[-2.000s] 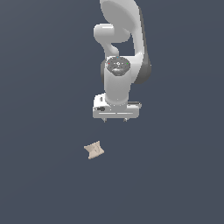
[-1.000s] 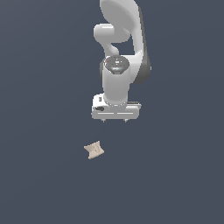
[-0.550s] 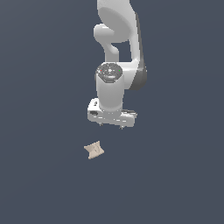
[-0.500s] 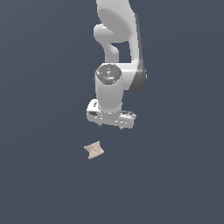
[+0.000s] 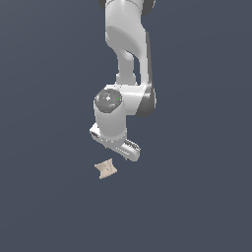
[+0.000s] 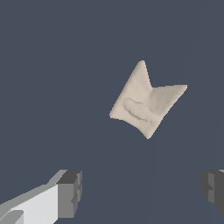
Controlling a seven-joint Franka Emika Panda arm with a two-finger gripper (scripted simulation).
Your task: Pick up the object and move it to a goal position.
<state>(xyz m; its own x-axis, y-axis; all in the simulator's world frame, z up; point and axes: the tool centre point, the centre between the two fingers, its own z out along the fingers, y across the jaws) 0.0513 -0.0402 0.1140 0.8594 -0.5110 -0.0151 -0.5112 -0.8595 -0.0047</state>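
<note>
Gripper point(image 6: 142, 190) fingers point(image 6: 70, 192) are spread wide apart and hold nothing. Just past them, the small tan object point(image 5: 106, 169) lies on the dark tabletop point(image 5: 44, 206), untouched.

Even, soft light fills both views; no cast shadows or glare show on the dark floor point(image 5: 44, 197). Edges look slightly soft.

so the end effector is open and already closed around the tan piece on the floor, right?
Not quite. The end effector is open, but it is not around the tan piece: the wrist view shows the piece lying apart from both fingers, untouched. The exterior view agrees, with the piece beside the arm.
</note>
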